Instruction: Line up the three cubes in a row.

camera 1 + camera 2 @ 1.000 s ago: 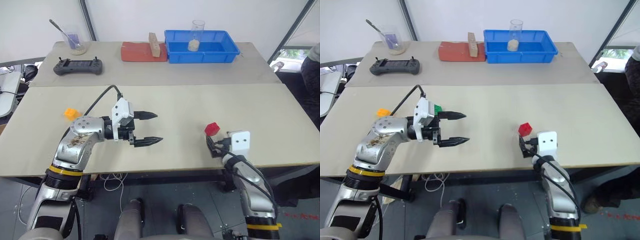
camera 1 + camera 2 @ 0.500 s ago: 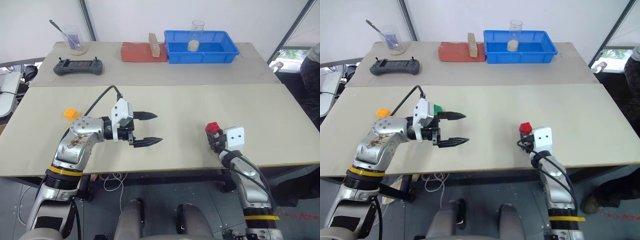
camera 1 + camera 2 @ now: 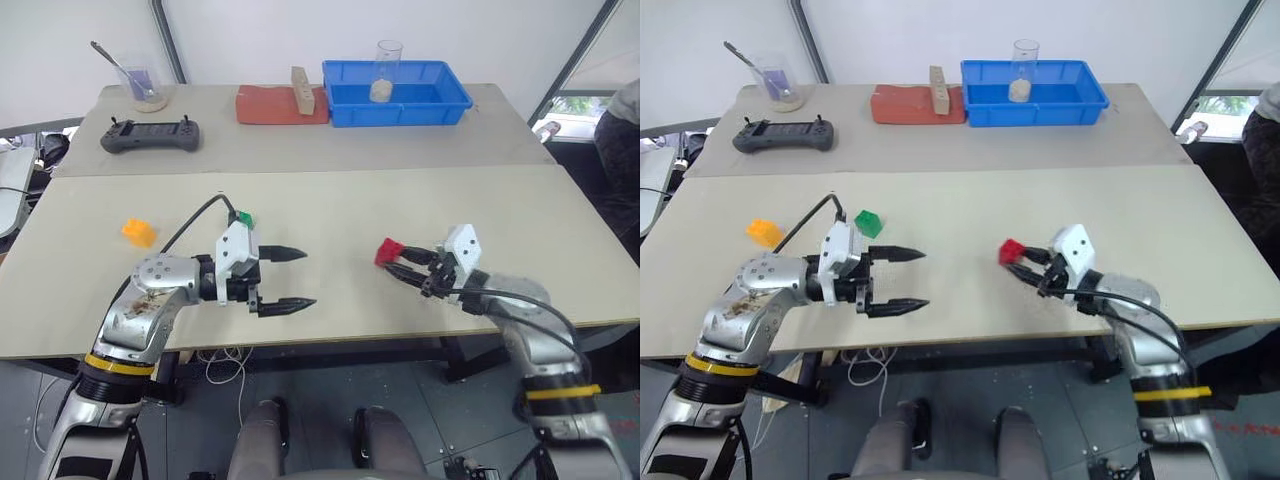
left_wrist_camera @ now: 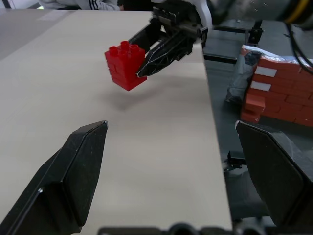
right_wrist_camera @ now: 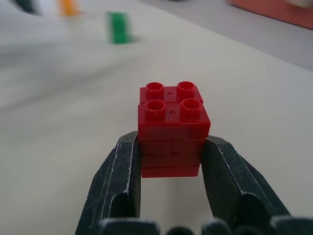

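My right gripper (image 3: 393, 259) is shut on the red cube (image 3: 388, 251) and holds it just above the table, right of centre, fingers pointing left. The right wrist view shows the red cube (image 5: 171, 129) clamped between both fingers. My left gripper (image 3: 925, 278) stands open with nothing in it, left of centre, pointing right at the red cube (image 4: 125, 65). The green cube (image 3: 868, 222) rests on the table just behind the left wrist. Further left lies the orange-yellow cube (image 3: 765, 232).
On the far table stand a blue bin (image 3: 460, 100) holding a glass (image 3: 386, 70), a red-brown pad (image 3: 270, 105) with a tan wooden block (image 3: 298, 88), a controller (image 3: 148, 135) and a glass with a spoon (image 3: 140, 85). A person (image 3: 622, 120) is at the right edge.
My right gripper has shut on the red cube, lifted it off the table and swung it left towards the centre. The left gripper sank slightly, still open. The camera has shifted.
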Tool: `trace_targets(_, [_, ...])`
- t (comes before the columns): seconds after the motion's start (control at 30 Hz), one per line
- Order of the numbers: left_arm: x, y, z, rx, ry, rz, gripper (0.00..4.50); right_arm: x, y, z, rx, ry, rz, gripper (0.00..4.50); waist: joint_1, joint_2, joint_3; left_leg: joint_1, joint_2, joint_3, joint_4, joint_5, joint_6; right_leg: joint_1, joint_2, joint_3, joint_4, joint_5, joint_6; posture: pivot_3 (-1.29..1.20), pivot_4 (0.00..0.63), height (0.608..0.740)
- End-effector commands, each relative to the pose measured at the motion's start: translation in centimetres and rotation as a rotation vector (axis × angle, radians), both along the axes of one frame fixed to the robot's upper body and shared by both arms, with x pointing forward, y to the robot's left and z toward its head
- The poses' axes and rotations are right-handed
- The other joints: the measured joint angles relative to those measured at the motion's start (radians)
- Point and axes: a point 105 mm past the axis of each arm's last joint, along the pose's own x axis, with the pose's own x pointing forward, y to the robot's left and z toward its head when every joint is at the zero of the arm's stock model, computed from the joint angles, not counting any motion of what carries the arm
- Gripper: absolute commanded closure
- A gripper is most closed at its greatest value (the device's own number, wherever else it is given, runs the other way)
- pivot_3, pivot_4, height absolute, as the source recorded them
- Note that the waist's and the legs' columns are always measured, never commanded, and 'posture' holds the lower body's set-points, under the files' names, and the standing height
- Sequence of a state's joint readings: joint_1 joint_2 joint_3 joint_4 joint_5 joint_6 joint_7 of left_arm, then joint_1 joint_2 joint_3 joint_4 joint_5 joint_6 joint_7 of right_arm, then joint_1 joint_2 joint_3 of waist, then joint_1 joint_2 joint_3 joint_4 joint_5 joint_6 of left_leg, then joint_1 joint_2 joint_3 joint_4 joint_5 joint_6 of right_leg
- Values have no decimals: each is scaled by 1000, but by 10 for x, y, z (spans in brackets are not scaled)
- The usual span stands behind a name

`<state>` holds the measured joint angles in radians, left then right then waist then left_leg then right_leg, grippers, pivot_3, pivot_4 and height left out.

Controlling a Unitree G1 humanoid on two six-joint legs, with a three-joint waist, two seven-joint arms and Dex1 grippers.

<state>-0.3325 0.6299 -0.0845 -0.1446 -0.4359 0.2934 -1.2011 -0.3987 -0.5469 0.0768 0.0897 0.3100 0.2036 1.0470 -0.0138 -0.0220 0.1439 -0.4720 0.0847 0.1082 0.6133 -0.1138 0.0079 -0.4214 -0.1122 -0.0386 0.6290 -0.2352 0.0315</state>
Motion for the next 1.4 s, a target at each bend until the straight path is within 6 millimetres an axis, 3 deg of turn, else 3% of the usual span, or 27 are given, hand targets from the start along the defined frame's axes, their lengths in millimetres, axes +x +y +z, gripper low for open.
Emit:
trace_targets(0.03, [-5,6,8,-6,-62,8,0,-4,0,-11,-63,27,156,3108,5,0,0,0,0,0,0,0,0,0,0,0,0,0,0,0,150,740])
trace_targets(0.27, [-20,16,5,8,-41,20,0,1,-21,-22,-169,68,265,3108,13,0,1,-2,0,1,2,0,0,-1,-1,0,-1,1,-2,0,150,740])
trace_targets(0.47, [-25,14,7,6,-36,4,0,8,-28,-22,-204,106,299,3108,13,0,1,-2,0,1,2,0,0,-1,-1,0,0,1,-1,0,150,740])
trace_targets(0.53, [-24,13,7,4,-36,3,0,7,-30,-23,-223,110,314,2079,14,0,1,-2,0,1,2,0,0,-1,-1,0,0,1,-1,0,150,740])
trace_targets(0.73, [-26,8,4,-12,-20,4,0,16,-39,-17,-230,111,260,46,14,0,1,-2,0,1,2,0,0,-1,-1,0,0,2,0,0,150,740])
trace_targets(0.93, [-9,9,-2,-88,-5,165,0,11,-49,0,-218,100,219,13,17,1,1,-2,0,1,2,0,0,-1,-1,0,1,3,1,0,150,740])
trace_targets(1.2, [44,52,-19,-200,-100,797,0,-28,-3,62,38,28,76,13,26,0,1,-2,0,0,3,0,0,-1,-1,0,3,4,1,0,150,740])
trace_targets(1.4, [77,80,-24,-226,-131,1000,0,-54,25,77,75,25,75,13,36,0,1,-1,0,-1,3,0,-1,-2,-1,-2,0,1,-3,0,150,740])
